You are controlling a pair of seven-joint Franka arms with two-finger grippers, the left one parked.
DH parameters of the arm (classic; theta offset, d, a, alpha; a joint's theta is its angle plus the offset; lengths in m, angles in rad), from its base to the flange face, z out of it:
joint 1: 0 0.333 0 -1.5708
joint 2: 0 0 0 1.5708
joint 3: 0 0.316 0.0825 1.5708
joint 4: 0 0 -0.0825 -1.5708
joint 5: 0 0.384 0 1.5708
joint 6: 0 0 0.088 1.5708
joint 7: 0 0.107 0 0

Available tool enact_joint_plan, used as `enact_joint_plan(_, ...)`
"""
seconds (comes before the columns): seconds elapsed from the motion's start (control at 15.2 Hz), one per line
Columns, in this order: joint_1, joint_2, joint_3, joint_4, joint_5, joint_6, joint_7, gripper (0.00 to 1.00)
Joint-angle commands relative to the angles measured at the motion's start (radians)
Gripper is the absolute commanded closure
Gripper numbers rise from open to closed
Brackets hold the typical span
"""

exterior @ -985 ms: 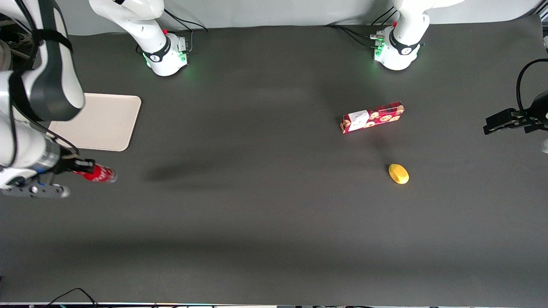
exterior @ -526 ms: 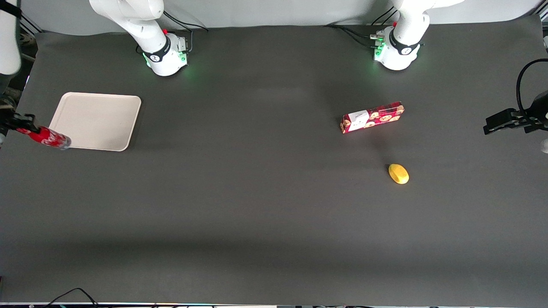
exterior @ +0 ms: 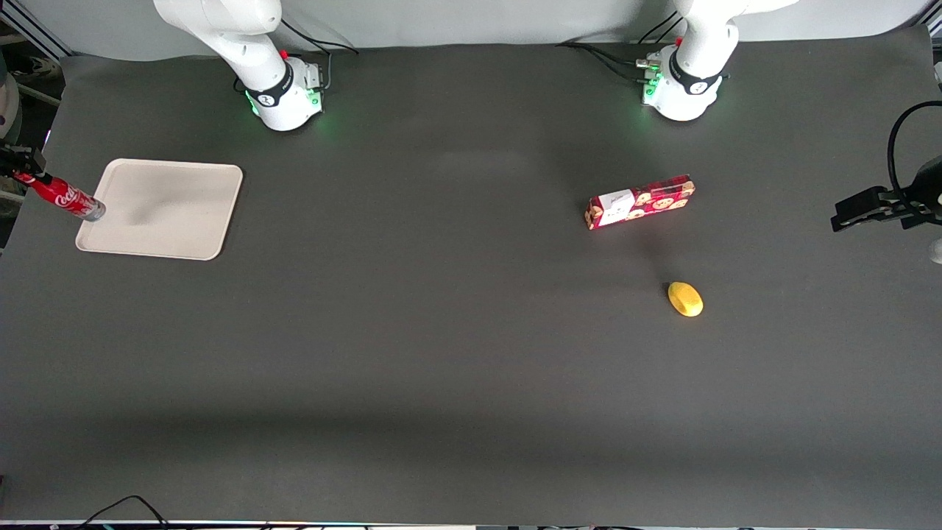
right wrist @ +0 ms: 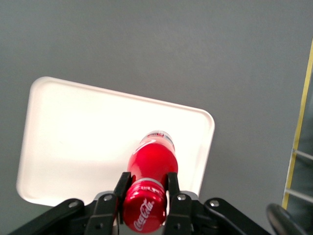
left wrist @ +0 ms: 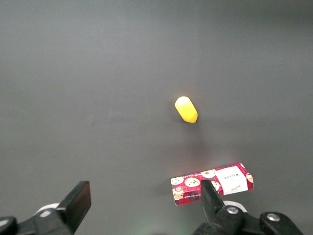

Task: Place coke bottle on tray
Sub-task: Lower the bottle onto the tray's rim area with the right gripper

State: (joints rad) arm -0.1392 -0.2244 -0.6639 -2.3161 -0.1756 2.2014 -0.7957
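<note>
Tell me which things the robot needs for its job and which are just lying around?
Needed for the job:
- coke bottle, shut in the tool, held above the tray
- tray, lying toward the working arm's end of the table

Just lying around:
- cookie box, toward the parked arm's end
- yellow lemon-like thing, nearer the front camera than the cookie box

I see two other white Franka arms rising from round bases point(exterior: 283, 103) ringed with black bands, lit green and trailed by black cables, while the working arm's gripper point(right wrist: 145, 198) at the table's nine o'clock edge shows matte black fingers point(right wrist: 173, 193) studded with silver screws.
</note>
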Motion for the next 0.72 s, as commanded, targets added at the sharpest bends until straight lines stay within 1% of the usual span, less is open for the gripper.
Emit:
enact_joint_plan(0.0, 0.038, -0.024, -0.103, -0.075, 0.007, 0.089, -0.140, 1.00)
enact_joint_plan(0.13, 0.038, -0.013, -0.118, -0.101, 0.007, 0.121, -0.166, 1.00)
enact_joint_plan(0.26, 0.038, 0.016, -0.158, -0.115, 0.007, 0.184, -0.215, 1.00)
enact_joint_plan(0.46, 0.033, 0.051, -0.163, -0.124, 0.007, 0.230, -0.252, 1.00)
enact_joint_plan(0.53, 0.033, 0.060, -0.181, -0.132, 0.008, 0.248, -0.266, 1.00)
enact_joint_plan(0.66, 0.033, 0.089, -0.187, -0.135, 0.008, 0.262, -0.270, 1.00)
